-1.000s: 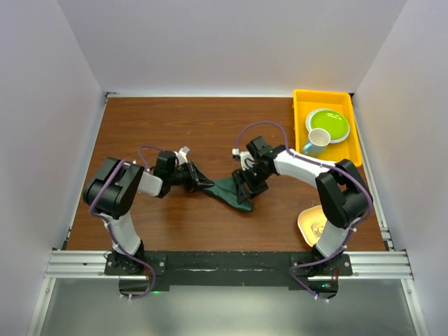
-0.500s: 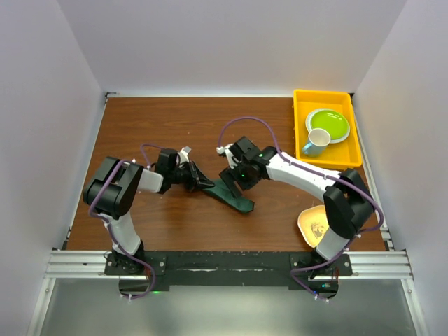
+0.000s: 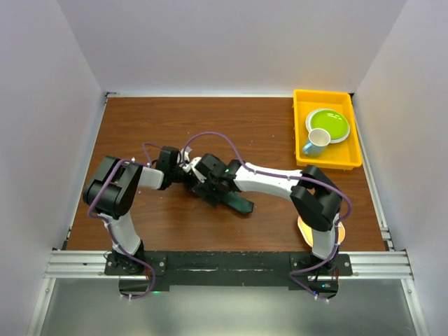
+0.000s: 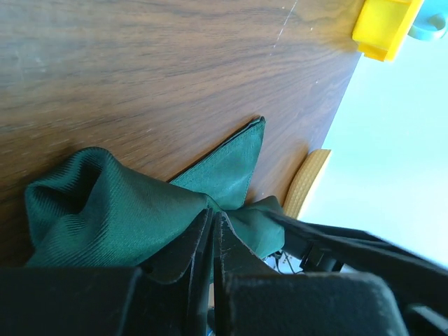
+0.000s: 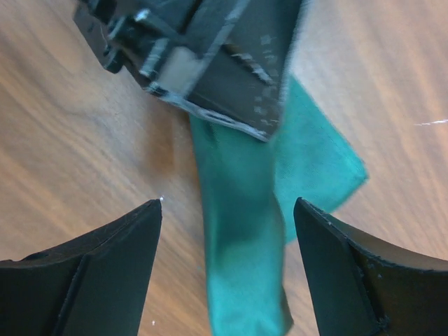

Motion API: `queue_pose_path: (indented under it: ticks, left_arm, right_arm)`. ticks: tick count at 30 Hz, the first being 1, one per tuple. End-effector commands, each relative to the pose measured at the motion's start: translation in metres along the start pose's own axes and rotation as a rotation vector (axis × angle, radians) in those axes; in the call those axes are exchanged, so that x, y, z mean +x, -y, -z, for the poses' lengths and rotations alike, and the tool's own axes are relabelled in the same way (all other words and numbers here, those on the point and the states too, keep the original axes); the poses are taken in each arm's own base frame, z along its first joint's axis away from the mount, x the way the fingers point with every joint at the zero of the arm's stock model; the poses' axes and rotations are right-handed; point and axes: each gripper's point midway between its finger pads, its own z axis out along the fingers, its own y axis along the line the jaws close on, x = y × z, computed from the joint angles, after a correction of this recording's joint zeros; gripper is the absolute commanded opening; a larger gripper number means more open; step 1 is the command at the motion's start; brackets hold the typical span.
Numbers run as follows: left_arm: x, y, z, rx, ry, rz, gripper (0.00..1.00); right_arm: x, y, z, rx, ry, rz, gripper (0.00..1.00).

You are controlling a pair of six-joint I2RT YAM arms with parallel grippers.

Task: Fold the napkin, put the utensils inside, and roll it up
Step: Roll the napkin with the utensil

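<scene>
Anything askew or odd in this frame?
The napkin is bunched rather than flat. The shut left hand pinches one end, gathering it into crumpled folds with a single corner lying out on the wood. The open right hand hangs over it. Nothing looks spilled or damaged.

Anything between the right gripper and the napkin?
Nothing: in the right wrist view the right gripper hangs open over the napkin, bare table beside it; the left gripper pinches its far end.
</scene>
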Motion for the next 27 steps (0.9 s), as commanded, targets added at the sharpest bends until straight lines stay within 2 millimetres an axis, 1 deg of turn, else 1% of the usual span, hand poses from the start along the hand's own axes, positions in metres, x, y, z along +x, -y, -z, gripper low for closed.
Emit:
queue_pose_path:
  ticks: [1, 2, 5, 7, 8, 9, 10, 11, 12, 13, 14, 15, 16, 17, 18, 19, 20, 21, 22, 23, 24, 25, 26, 27]
  left_arm:
    - [0.005, -0.012, 0.003, -0.068, -0.005, 0.02, 0.1]
    - [0.005, -0.012, 0.003, -0.069, -0.006, 0.022, 0.1]
    - [0.006, -0.011, 0.003, -0.066, -0.008, 0.024, 0.1]
    - [0.006, -0.01, 0.004, -0.063, -0.009, 0.026, 0.1]
    - [0.006, -0.008, 0.005, -0.059, -0.01, 0.025, 0.1]
    - [0.005, -0.006, 0.005, -0.055, -0.009, 0.024, 0.1]
    - [0.005, -0.004, 0.006, -0.053, -0.007, 0.02, 0.11]
    - [0.004, -0.002, 0.007, -0.054, -0.005, 0.011, 0.12]
    - [-0.003, 0.006, 0.009, -0.046, 0.013, -0.032, 0.14]
    - [-0.005, 0.003, 0.011, -0.081, 0.02, -0.039, 0.16]
    - [-0.015, 0.01, 0.013, -0.083, 0.043, -0.069, 0.18]
    - [-0.018, 0.012, 0.019, -0.099, 0.054, -0.11, 0.22]
    - [-0.025, 0.013, 0.022, -0.11, 0.079, -0.133, 0.24]
    - [-0.035, 0.019, 0.028, -0.109, 0.109, -0.153, 0.26]
    - [-0.037, 0.02, 0.036, -0.129, 0.119, -0.172, 0.29]
    - [-0.048, 0.018, 0.044, -0.144, 0.155, -0.172, 0.3]
    - [-0.055, 0.022, 0.05, -0.143, 0.175, -0.184, 0.3]
    - [-0.058, 0.022, 0.057, -0.152, 0.189, -0.193, 0.31]
    - [-0.067, 0.02, 0.064, -0.158, 0.218, -0.185, 0.31]
    - [-0.071, 0.021, 0.068, -0.157, 0.229, -0.185, 0.31]
    - [-0.073, 0.023, 0.072, -0.153, 0.239, -0.191, 0.31]
    - [-0.075, 0.024, 0.075, -0.143, 0.241, -0.189, 0.31]
    - [-0.076, 0.027, 0.075, -0.136, 0.242, -0.193, 0.31]
    - [-0.077, 0.028, 0.074, -0.126, 0.238, -0.19, 0.31]
  right_arm:
    - [-0.021, 0.012, 0.003, 0.11, 0.074, 0.008, 0.74]
    - [-0.019, 0.011, -0.001, 0.117, 0.071, -0.017, 0.73]
    - [-0.01, 0.015, -0.006, 0.153, 0.055, -0.022, 0.69]
    - [0.001, 0.017, -0.011, 0.171, 0.039, -0.028, 0.66]
    - [0.002, 0.017, -0.013, 0.17, 0.039, -0.04, 0.62]
    - [0.01, 0.016, -0.017, 0.166, 0.024, -0.04, 0.59]
    - [0.01, 0.016, -0.019, 0.168, 0.033, -0.045, 0.55]
    - [0.015, 0.015, -0.022, 0.166, 0.025, -0.043, 0.45]
    - [0.017, 0.014, -0.025, 0.16, 0.02, -0.045, 0.4]
    - [0.016, 0.013, -0.027, 0.153, 0.024, -0.051, 0.34]
    - [0.016, 0.013, -0.028, 0.145, 0.021, -0.053, 0.23]
    - [0.017, 0.012, -0.03, 0.129, 0.015, -0.056, 0.2]
    - [0.016, 0.011, -0.031, 0.1, 0.014, -0.067, 0.18]
    - [0.013, 0.009, -0.029, 0.074, 0.021, -0.074, 0.15]
    - [0.011, 0.008, -0.029, 0.046, 0.026, -0.081, 0.14]
    - [0.008, 0.012, -0.026, 0.021, 0.036, -0.1, 0.13]
    - [0.002, 0.001, -0.023, -0.078, 0.049, -0.112, 0.13]
    - [0.0, 0.001, -0.022, -0.13, 0.053, -0.13, 0.13]
    - [0.001, 0.007, -0.022, -0.191, 0.045, -0.165, 0.12]
    - [-0.004, -0.003, -0.018, -0.301, 0.055, -0.186, 0.12]
    - [-0.006, 0.003, -0.016, -0.363, 0.062, -0.225, 0.12]
    - [0.0, 0.002, -0.018, -0.414, 0.034, -0.24, 0.11]
    - [-0.005, 0.005, -0.017, -0.442, 0.04, -0.259, 0.11]
    - [-0.008, 0.005, -0.011, -0.538, 0.05, -0.29, 0.11]
